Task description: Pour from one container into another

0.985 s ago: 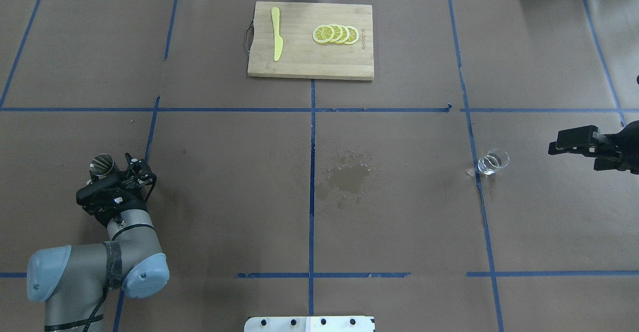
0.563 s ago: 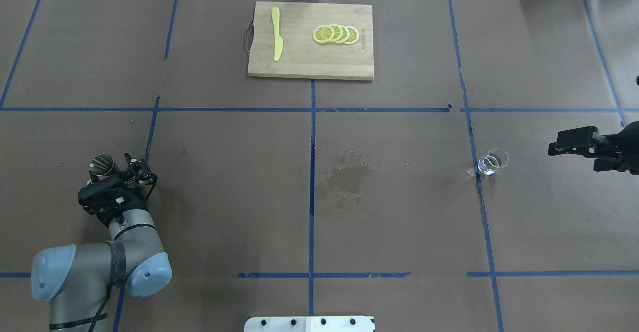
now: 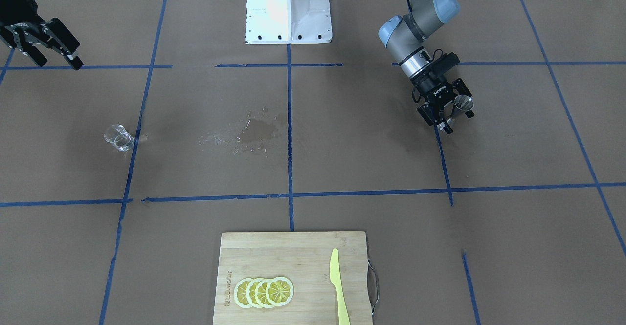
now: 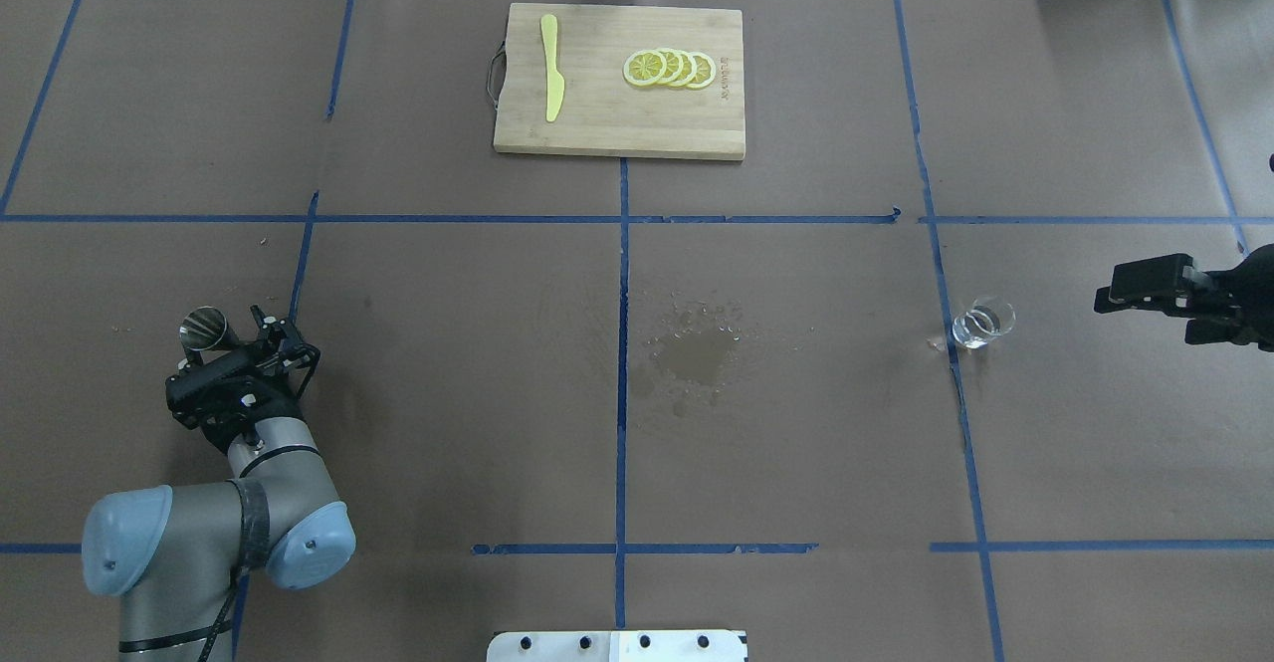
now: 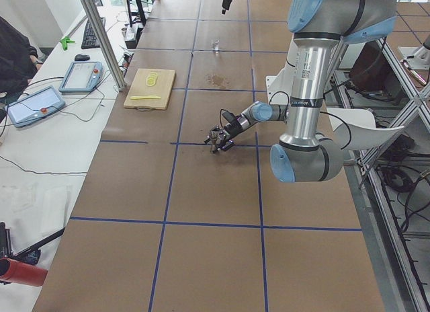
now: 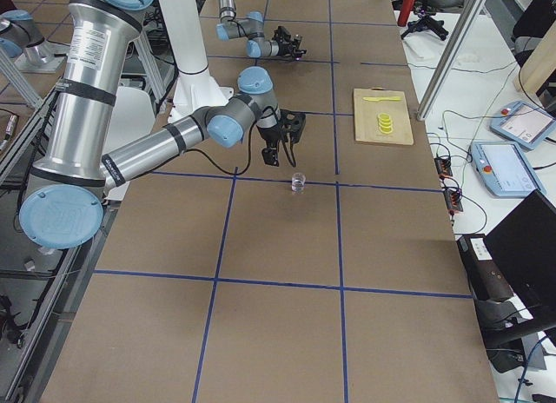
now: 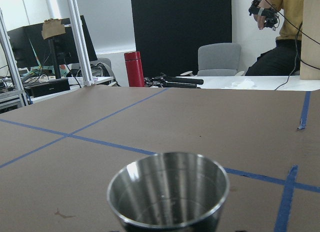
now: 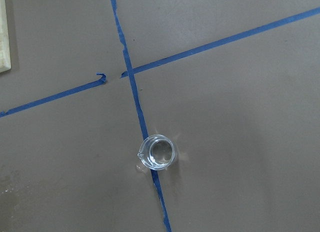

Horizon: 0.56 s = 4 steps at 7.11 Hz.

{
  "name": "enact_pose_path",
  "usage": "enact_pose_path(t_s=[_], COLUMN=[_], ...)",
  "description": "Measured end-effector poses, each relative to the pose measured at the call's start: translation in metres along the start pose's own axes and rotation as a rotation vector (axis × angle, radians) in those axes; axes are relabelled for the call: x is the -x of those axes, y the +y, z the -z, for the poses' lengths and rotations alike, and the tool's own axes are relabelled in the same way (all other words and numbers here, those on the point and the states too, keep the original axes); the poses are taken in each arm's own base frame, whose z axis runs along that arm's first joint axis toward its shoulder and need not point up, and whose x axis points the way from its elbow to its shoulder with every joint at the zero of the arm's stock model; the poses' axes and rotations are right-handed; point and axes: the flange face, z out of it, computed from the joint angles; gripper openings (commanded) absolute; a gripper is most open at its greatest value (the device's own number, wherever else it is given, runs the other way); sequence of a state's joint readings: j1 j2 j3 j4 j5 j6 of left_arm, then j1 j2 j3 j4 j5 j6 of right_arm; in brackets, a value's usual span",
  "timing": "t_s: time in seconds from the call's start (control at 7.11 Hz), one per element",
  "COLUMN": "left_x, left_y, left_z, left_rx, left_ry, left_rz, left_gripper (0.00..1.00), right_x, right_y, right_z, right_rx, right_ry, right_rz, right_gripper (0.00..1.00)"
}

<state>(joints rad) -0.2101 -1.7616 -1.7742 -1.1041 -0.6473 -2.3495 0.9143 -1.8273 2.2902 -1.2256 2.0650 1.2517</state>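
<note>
A small metal cup (image 4: pixel 203 326) stands upright on the table at the near left, and it fills the lower middle of the left wrist view (image 7: pixel 168 192). My left gripper (image 4: pixel 237 345) is low beside it and open. The cup (image 3: pixel 463 102) sits between its spread fingers, and I cannot tell whether they touch. A small clear glass beaker (image 4: pixel 981 324) stands on a blue tape line at the right, with a little liquid in it (image 8: pixel 157 153). My right gripper (image 3: pixel 58 62) hovers open and empty, well to the right of the beaker.
A wooden cutting board (image 4: pixel 617 124) with lemon slices (image 4: pixel 669 69) and a yellow knife (image 4: pixel 551 67) lies at the far middle. A wet spill (image 4: pixel 697 348) marks the table centre. The robot's base plate (image 4: pixel 617 645) is at the near edge.
My left arm and gripper have shifted slightly to the right, while the metal cup has stayed in place. The right gripper and the beaker have hardly moved.
</note>
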Motion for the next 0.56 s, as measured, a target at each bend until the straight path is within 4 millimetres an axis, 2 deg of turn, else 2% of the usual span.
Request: enact_pose_path(t_s=[0.56], left_x=[-0.0006], left_y=[0.0086], left_z=[-0.0024], left_rx=[-0.019], left_ry=[-0.018], left_rz=[0.028], left_gripper=[0.75], right_x=[-0.001], right_y=[0.0011], right_z=[0.0007], right_rx=[0.008], right_ry=[-0.002], right_rz=[-0.003], right_gripper=[1.0])
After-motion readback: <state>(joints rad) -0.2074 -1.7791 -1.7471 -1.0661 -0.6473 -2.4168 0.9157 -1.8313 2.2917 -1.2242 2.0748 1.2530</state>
